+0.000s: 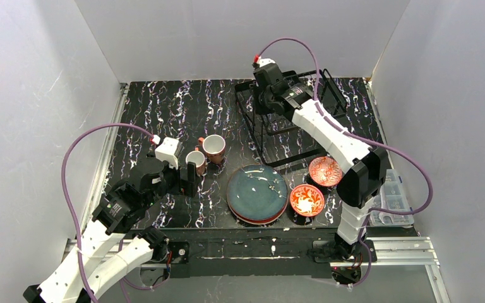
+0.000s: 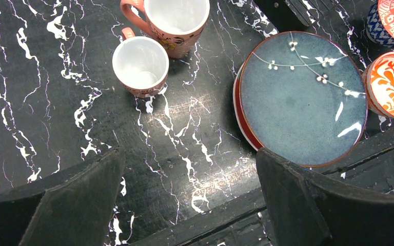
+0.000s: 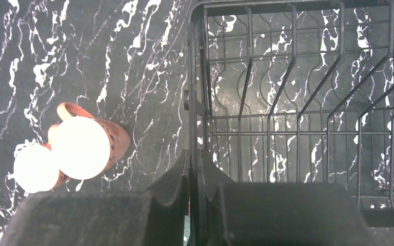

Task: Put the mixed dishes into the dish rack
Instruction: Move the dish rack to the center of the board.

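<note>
The black wire dish rack [image 1: 290, 123] stands at the back right, and my right gripper [image 1: 263, 101] is shut on the wire rim [image 3: 192, 77] at its left side. In the right wrist view that rim runs between the closed fingers of the right gripper [image 3: 195, 160], and upright slots show inside. A dark teal plate [image 1: 257, 191] tops a stack with a red plate [image 2: 239, 102] beneath. Two red-patterned bowls [image 1: 325, 170] [image 1: 307, 199] lie right of it. Two terracotta mugs [image 1: 214, 147] [image 1: 195, 160] stand left of the plates. My left gripper [image 1: 189, 178] hovers open and empty over bare table near the mugs [image 2: 140, 64].
White walls close in the table on the left, back and right. A clear plastic organiser box [image 1: 393, 202] sits off the table's right edge. A metal rail [image 1: 259, 249] with both arm bases runs along the near edge.
</note>
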Controlling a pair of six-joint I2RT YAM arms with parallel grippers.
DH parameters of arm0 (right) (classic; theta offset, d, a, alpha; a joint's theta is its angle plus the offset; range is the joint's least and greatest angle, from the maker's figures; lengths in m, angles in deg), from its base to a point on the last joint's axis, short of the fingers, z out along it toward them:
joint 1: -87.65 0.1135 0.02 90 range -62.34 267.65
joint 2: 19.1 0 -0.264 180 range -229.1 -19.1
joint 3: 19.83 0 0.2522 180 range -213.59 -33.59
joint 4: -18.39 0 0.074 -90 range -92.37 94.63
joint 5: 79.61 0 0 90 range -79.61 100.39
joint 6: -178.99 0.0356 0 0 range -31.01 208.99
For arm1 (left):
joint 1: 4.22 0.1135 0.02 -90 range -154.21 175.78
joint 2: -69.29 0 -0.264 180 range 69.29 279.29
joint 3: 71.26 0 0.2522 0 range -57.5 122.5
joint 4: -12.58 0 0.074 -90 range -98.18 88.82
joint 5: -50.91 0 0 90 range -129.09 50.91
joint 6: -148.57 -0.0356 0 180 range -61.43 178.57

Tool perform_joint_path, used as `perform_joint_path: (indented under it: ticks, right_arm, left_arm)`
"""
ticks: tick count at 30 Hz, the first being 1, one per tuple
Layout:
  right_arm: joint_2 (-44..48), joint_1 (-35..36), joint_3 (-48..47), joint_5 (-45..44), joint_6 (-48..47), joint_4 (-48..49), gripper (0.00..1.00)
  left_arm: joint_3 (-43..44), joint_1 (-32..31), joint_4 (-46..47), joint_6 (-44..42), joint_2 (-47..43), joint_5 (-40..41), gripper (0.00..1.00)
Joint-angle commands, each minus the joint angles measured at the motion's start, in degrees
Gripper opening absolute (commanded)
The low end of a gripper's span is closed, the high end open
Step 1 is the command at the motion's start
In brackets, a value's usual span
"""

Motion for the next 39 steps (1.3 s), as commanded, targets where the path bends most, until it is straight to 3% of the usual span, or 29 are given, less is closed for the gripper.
perform_joint_path:
  ticks: [1,13,39]
  right_arm:
    - [-2.8,2.4,-4.5,-6.2,3.2,14.0,0.01]
    - [-8.2,5.7,-10.0,-10.2,7.7,16.1,0.01]
    - [-12.5,13.2,-11.1,-21.7,14.8,21.3,0.01]
  left_arm:
    - [0.0,-0.3,-0.6,-0.4,-0.5,-0.4,0.99]
    - [-0.1,-0.3,-0.6,-0.4,-1.1,-0.5,0.99]
    - [-0.2,-0.3,-0.7,-0.4,-2.0,-0.2,0.99]
